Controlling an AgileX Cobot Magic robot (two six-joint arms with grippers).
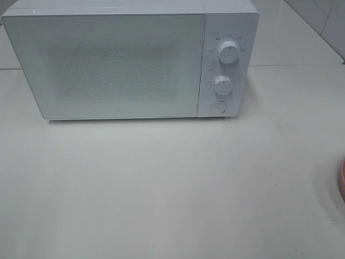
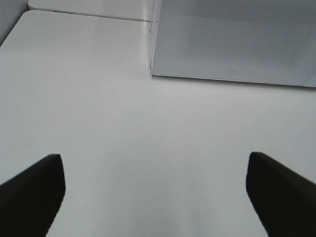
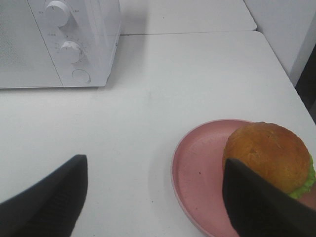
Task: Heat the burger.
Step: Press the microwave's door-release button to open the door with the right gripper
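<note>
The burger (image 3: 270, 155), golden-brown bun with green lettuce at its edge, sits on a round pink plate (image 3: 197, 173) in the right wrist view. My right gripper (image 3: 153, 197) is open, its one dark finger (image 3: 261, 207) in front of the burger and the other over bare table; nothing is held. In the high view only the plate's rim (image 1: 342, 181) shows at the right edge, and the burger is out of frame there. My left gripper (image 2: 155, 192) hangs open over bare table, short of the microwave (image 2: 232, 39). Neither arm shows in the high view.
A white microwave (image 1: 129, 59) stands at the back of the white table (image 1: 161, 189), door shut, with two knobs (image 1: 228, 52) and a round button (image 1: 218, 107) on its right panel. The table's right edge (image 3: 291, 84) lies near the plate.
</note>
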